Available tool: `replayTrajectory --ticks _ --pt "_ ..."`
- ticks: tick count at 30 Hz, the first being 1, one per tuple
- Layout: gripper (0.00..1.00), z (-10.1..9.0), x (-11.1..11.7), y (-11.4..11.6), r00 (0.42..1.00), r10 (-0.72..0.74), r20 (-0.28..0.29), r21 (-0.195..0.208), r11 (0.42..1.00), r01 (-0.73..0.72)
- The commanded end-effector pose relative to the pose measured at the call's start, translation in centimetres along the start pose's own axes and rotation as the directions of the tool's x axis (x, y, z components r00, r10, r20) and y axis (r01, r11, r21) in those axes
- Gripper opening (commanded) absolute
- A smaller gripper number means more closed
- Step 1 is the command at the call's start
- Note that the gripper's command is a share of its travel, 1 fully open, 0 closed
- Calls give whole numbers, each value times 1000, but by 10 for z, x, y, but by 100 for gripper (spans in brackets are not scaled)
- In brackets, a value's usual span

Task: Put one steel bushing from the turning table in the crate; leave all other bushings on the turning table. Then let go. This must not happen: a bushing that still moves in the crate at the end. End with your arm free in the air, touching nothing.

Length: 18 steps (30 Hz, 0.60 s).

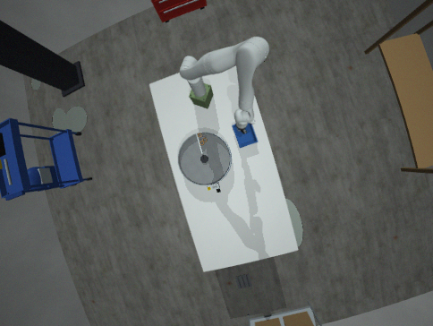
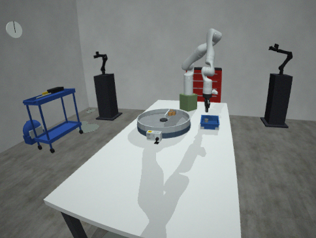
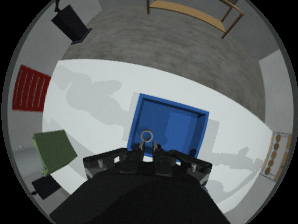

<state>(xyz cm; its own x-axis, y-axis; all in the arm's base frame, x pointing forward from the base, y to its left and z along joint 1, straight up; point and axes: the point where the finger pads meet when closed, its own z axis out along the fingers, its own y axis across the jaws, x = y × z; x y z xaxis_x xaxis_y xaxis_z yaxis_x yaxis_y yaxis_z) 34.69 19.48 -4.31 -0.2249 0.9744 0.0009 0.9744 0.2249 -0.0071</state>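
Note:
A grey steel bushing stands in the blue crate, near one side wall; in the wrist view its ring shows just beyond the fingertips. My gripper hangs above the crate, pointing down, clear of the bushing. Its fingers are a small gap apart, with nothing between them. The round grey turning table carries several orange-brown bushings beside a thin white bar. They are too small to tell apart.
The green base block of the arm stands behind the turning table. A small white box with a yellow mark stands at the turning table's front. The crate is near the right edge of the white table.

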Motion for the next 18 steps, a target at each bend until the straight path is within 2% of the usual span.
replayTrajectory --ticks 1,3,18 --pt "16 -26 3 4 1000 -3 -3 -13 1000 3" --pt "16 -46 3 3 1000 -4 -3 -13 1000 3" --pt "16 -45 2 3 1000 -2 -3 -12 1000 2"
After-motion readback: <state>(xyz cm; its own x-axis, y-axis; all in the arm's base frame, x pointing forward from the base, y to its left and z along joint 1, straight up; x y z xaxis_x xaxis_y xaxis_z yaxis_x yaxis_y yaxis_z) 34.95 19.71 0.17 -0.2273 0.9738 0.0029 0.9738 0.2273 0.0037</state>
